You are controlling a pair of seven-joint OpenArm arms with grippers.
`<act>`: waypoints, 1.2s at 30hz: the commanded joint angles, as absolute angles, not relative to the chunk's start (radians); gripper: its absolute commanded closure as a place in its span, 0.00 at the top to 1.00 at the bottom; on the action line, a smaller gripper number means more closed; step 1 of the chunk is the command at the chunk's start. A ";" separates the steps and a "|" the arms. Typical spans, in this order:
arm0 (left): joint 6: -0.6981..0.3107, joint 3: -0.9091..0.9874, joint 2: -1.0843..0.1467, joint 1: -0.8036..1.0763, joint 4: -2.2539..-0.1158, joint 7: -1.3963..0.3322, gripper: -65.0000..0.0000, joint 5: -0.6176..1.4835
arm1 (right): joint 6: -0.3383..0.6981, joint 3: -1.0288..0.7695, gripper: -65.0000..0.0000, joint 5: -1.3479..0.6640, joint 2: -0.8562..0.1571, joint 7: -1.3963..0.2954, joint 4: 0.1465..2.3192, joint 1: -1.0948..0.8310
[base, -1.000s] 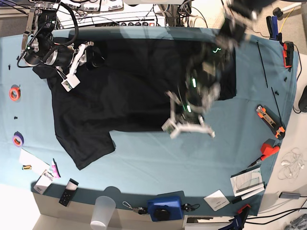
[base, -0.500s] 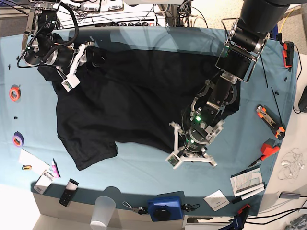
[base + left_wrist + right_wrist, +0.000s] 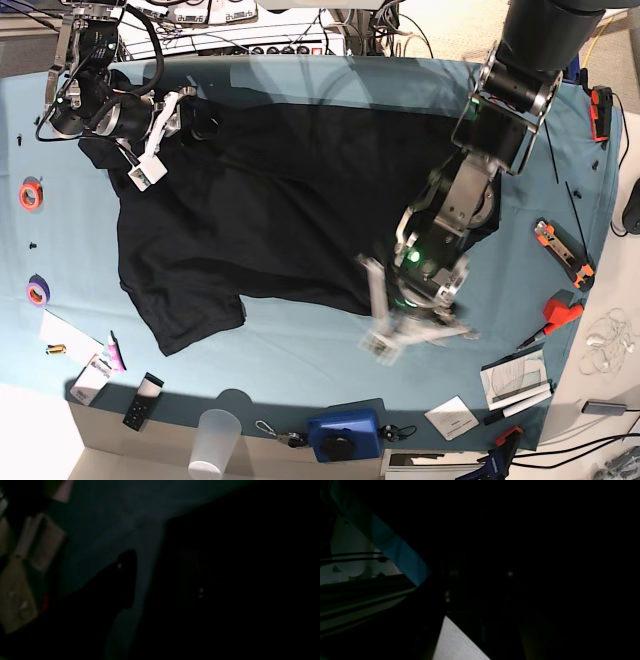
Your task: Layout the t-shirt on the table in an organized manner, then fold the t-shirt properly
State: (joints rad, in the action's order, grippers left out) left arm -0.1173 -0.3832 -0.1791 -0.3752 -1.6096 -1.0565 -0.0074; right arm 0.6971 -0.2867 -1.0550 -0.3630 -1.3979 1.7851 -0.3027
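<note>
- Your left gripper (image 3: pixel 408 335) (blurred) hangs spread apart over the surface (image 3: pixel 300 350), just off the t-shirt (image 3: pixel 270 210) hem.
- Right gripper (image 3: pixel 165 135) at the t-shirt's far corner: it's part open.

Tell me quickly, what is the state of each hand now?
Left hand: open, blurred, holding nothing, over the table.
Right hand: at the t-shirt shoulder; part open, grip cannot be told.

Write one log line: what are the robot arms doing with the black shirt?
left pincer: open, off hem | right pincer: at t-shirt corner | t-shirt: spread on table, unfolded
</note>
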 commanded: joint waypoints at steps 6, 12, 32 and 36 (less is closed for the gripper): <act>-0.149 -0.377 -0.202 -0.212 -1.708 -1.041 0.39 -0.102 | 0.698 -0.292 0.31 -1.076 -0.379 -1.382 1.799 -0.297; -0.101 -0.377 -0.202 -0.088 -1.708 -0.927 0.39 -0.250 | 0.698 -0.292 0.31 -1.075 -0.379 -1.382 1.799 -0.297; -0.159 -0.377 -0.203 -0.058 -1.699 -0.975 0.00 -0.157 | 0.698 -0.292 0.31 -1.072 -0.379 -1.381 1.799 -0.297; -0.116 -0.377 -0.202 -0.059 -1.690 -0.976 0.00 -0.213 | 0.698 -0.292 0.31 -1.072 -0.379 -1.382 1.799 -0.297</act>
State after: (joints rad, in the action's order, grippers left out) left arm -0.1207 -0.3786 -0.1993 -0.0505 -1.6859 -0.9569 -0.1986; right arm 0.6968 -0.2867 -1.0512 -0.3630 -1.3983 1.7851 -0.3023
